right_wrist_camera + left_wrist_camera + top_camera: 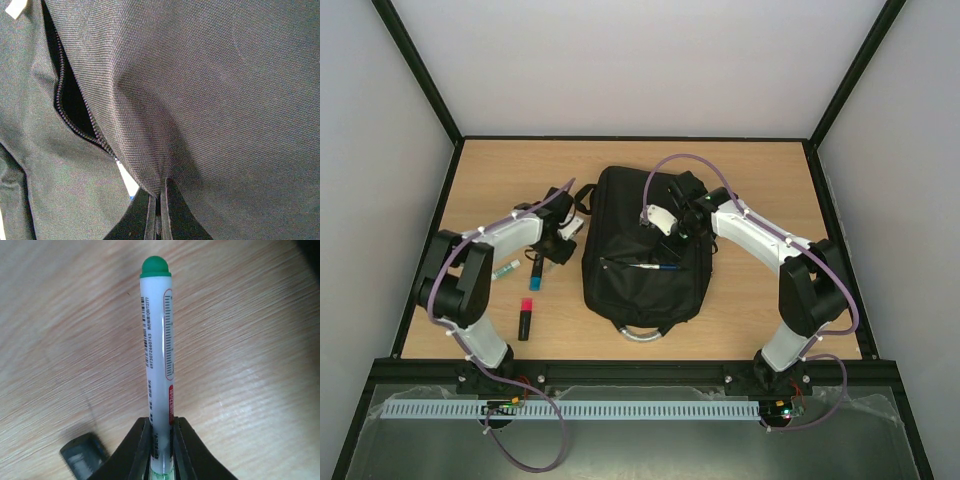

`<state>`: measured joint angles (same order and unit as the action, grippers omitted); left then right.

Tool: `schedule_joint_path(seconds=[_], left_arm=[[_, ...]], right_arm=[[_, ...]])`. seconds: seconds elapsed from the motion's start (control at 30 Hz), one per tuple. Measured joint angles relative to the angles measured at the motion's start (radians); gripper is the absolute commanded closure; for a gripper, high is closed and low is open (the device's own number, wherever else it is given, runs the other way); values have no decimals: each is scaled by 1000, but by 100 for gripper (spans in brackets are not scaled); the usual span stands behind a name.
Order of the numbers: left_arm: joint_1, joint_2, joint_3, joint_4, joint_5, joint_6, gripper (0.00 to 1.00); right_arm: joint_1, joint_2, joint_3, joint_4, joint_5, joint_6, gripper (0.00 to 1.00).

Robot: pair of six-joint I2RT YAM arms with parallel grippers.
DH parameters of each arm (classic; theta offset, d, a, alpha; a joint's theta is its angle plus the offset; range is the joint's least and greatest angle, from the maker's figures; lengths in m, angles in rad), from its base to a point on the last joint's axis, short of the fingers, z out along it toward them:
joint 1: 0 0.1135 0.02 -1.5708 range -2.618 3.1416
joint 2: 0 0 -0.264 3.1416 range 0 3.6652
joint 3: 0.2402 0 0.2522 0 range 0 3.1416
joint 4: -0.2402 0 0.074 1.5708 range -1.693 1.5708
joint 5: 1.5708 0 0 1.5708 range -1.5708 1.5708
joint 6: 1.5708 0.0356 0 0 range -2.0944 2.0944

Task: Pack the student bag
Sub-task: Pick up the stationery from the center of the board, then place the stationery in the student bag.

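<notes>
1. You're working on a light wood-grain table (760,300).
2. The student bag (638,292) lies flat at its middle, with the silver handle loop towards your near edge.
3. To the left of the bag, three small things lie apart on the wood:
   - a red-and-black highlighter (525,318), nearest you
   - a short white tube (506,269) with a green end, further left
   - a dark marker (536,278) with blue on it, closer to the bag
</notes>
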<state>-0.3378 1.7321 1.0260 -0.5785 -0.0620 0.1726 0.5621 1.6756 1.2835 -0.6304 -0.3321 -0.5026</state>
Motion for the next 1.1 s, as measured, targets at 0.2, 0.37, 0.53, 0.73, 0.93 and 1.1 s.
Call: schedule_joint_path(seconds=[0.2,0.37,0.53,0.73,0.93,1.1], left_arm=[[34,-135,27,-45,44,-7,98],[45,-261,56,-53,109,10,98],[-86,-402,52,-11,196,88,98],[-270,-460,49,36,280,217,98],[-411,-460,-24,59,286,402,98],[-428,-412,-14,78,306,485,98]], right_arm=[[0,0,6,-8,0,6,99],[0,-8,23,-26,1,9,99],[0,-8,31,-34,6,10,99],[0,-11,52,-53,8,14,99],[0,-32,70,-68,8,18,99],[0,-43,69,-70,7,21,99]])
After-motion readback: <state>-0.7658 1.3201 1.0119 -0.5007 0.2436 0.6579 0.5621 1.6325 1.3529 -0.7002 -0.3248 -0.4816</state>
